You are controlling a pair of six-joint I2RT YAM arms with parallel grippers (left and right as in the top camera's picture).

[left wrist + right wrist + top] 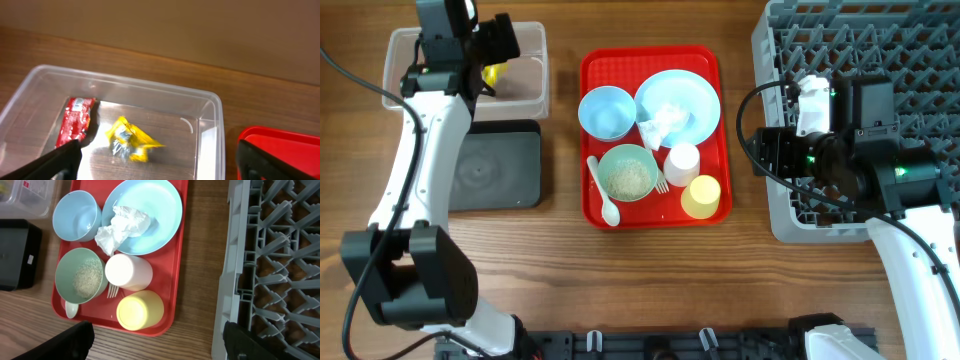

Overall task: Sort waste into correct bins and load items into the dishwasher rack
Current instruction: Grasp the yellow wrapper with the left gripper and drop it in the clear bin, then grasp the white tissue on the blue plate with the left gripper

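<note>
My left gripper (160, 165) is open and empty above the clear tub (150, 90), where the red wrapper (75, 120) and yellow wrapper (131, 141) lie. My right gripper (157, 347) is open and empty over the table between the red tray (180, 280) and the dishwasher rack (280, 255). On the tray are a blue plate (160, 210) with the white tissue (122, 227), a blue bowl (77, 215), a bowl of rice grains (82, 275), a white cup (127, 271), a yellow cup (140, 311), a fork (113, 291) and a spoon (71, 309).
The black tray (495, 165) lies just in front of the clear tub (520, 60) at the left. The grey rack (860, 60) fills the right side. Bare wooden table runs along the front edge.
</note>
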